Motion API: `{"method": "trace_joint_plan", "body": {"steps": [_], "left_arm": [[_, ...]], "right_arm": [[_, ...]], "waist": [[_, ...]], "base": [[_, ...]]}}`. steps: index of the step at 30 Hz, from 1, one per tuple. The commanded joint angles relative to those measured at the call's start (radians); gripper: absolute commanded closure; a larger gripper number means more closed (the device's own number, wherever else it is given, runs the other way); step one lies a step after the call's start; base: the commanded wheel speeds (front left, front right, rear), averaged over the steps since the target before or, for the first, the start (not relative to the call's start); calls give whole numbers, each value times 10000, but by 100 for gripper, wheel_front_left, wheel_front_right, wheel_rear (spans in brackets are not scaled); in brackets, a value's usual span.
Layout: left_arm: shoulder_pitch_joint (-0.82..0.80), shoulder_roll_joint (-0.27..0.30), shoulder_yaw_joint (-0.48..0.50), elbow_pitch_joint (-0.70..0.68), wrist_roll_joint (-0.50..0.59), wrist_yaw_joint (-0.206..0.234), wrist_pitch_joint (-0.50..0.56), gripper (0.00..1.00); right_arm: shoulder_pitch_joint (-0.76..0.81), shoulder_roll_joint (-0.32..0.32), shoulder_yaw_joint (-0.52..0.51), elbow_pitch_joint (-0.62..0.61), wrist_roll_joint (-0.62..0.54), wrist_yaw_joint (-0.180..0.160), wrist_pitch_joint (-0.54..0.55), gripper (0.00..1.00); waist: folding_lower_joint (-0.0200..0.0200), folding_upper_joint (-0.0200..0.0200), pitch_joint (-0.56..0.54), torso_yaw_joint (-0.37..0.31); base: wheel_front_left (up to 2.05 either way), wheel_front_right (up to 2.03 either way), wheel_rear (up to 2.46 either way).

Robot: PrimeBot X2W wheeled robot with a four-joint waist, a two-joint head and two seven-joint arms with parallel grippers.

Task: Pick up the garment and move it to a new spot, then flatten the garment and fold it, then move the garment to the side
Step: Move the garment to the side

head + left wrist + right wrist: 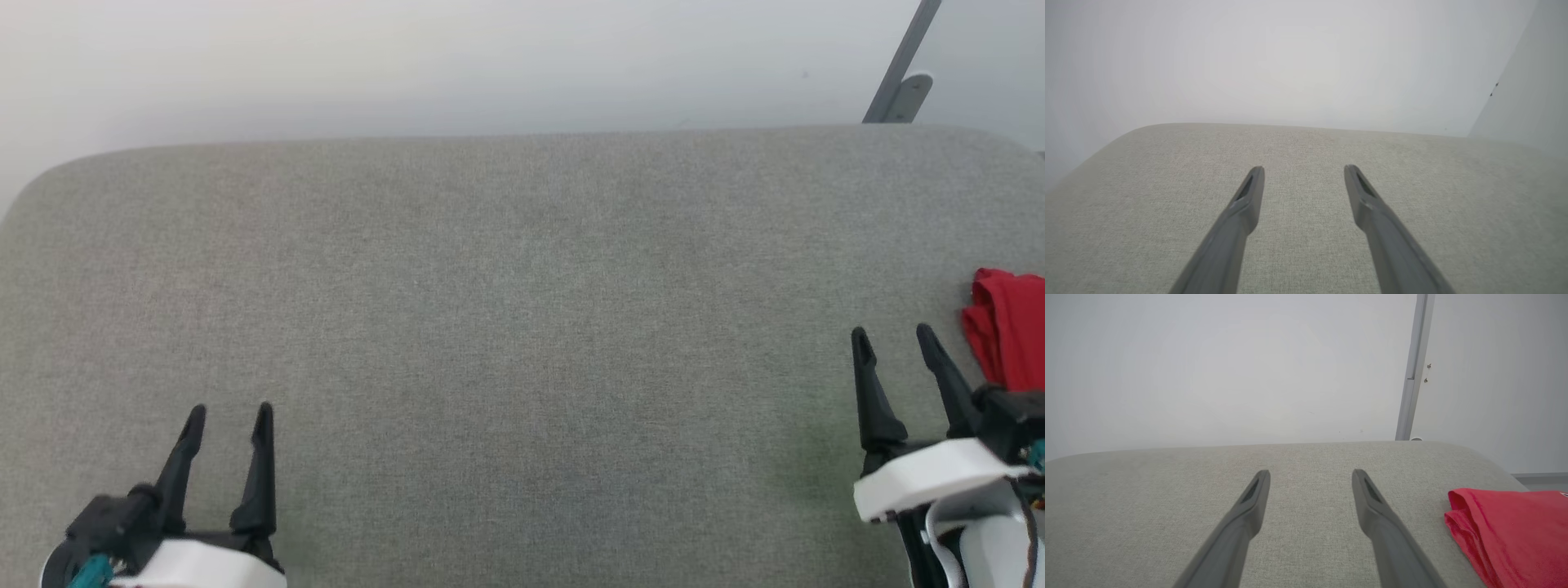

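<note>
Both grippers stand with fingers spread wide and nothing between them; the left gripper (229,408) sits at the lower left of the head view, the right gripper (891,329) at the lower right, each over the grey cloth-covered counter (522,327); the garment (1008,327) lies on the counter at the right edge of that frame, just beside the right gripper's outer finger and apart from it, well away from the left gripper; in the right wrist view it fills the lower right corner (1506,535), a red bundle in stacked layers with its folded edge slanting from upper left to lower right; the frame edge cuts it off, so its long axis cannot be told; the right arm is plainly nearer, and reaching it would likely mean swinging that gripper further toward the right of the frame.
</note>
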Motion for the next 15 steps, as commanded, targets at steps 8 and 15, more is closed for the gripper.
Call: {"method": "trace_joint_plan", "body": {"steps": [8, 15], "left_arm": [[1094, -241, 397, -969, 314, 13, -51, 0], [1226, -261, 481, -1165, 244, 13, -51, 0]], "right_arm": [[1168, 325, -447, -1633, -351, -22, 672, 0], [1687, 653, -613, -2723, -556, -22, 1211, 0]], "waist": [[0, -1, -346, -63], [0, -1, -287, -48]], "base": [[0, 0, 0], [0, 0, 0]]}}
